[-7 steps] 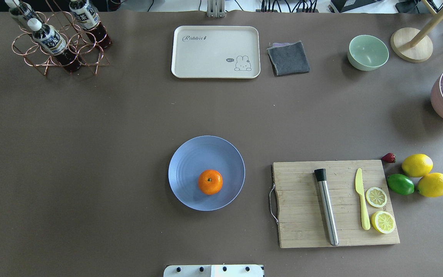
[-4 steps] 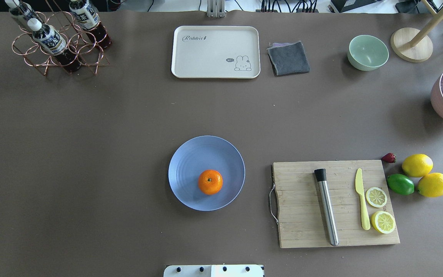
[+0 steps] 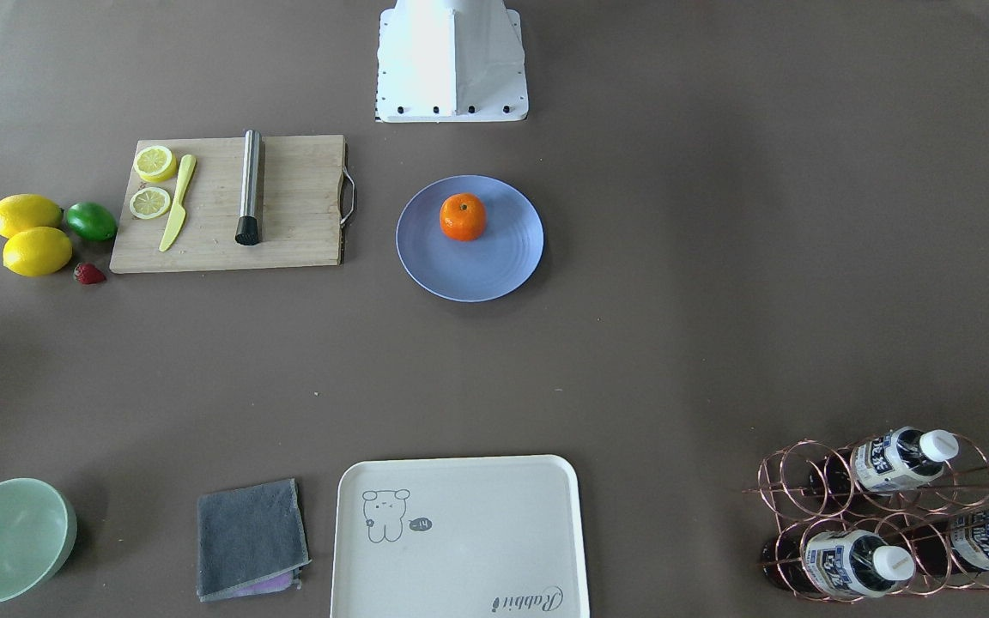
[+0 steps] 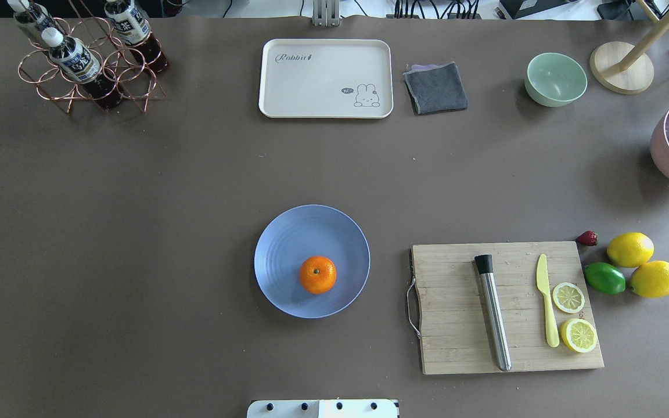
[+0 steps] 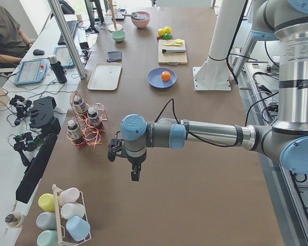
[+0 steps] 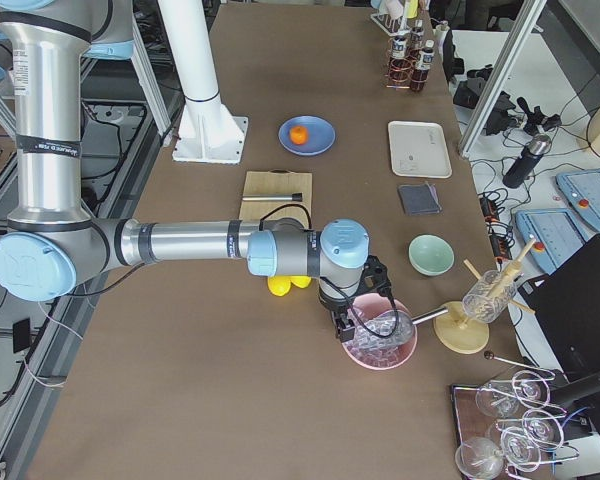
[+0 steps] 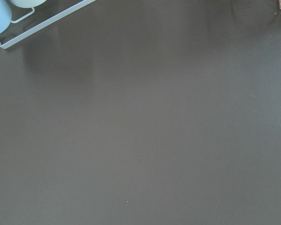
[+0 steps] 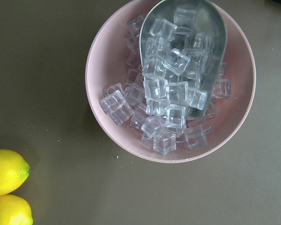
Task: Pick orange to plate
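Observation:
The orange point(image 4: 317, 274) rests on the periwinkle-blue plate point(image 4: 299, 232), toward its robot-side edge, with nothing touching it; both also show in the front-facing view, the orange point(image 3: 463, 216) on the plate point(image 3: 477, 266). My left gripper point(image 5: 135, 173) hangs over bare table far off at the left end, near the bottle rack. At the opposite end, my right gripper point(image 6: 348, 322) hovers above the pink bowl of ice. Each gripper shows only in a side view, so I cannot tell whether it is open or shut. Neither wrist view shows fingers.
A cutting board point(image 4: 456, 307) with a muddler, knife and lemon slices lies right of the plate, with lemons point(image 4: 629, 249) and a lime point(image 4: 604, 278) beyond it. A cream tray point(image 4: 326, 78), grey cloth, green bowl point(image 4: 555, 78) and bottle rack point(image 4: 85, 58) line the far edge.

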Available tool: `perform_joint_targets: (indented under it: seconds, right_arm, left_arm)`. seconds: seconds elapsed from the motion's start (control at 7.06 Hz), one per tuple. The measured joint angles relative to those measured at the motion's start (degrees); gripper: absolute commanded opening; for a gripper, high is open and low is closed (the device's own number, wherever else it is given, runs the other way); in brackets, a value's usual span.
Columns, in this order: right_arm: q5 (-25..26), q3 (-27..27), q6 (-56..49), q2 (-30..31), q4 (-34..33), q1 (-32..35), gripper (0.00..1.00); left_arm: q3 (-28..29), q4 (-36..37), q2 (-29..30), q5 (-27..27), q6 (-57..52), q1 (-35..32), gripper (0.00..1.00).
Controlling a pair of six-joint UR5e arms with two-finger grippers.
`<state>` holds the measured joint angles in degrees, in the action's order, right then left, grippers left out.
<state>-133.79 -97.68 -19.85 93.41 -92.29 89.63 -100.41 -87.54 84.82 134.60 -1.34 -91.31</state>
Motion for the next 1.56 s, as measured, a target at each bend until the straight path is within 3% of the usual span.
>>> perform_joint_targets:
  seconds: [1.56]
  right_arm:
    - [-0.68, -0.32, 0.32, 0.4, 0.19, 0.02, 1.0]
  left_arm:
    - [-1.51, -0.86, -2.79, 0.55, 2.71, -2.61, 0.98]
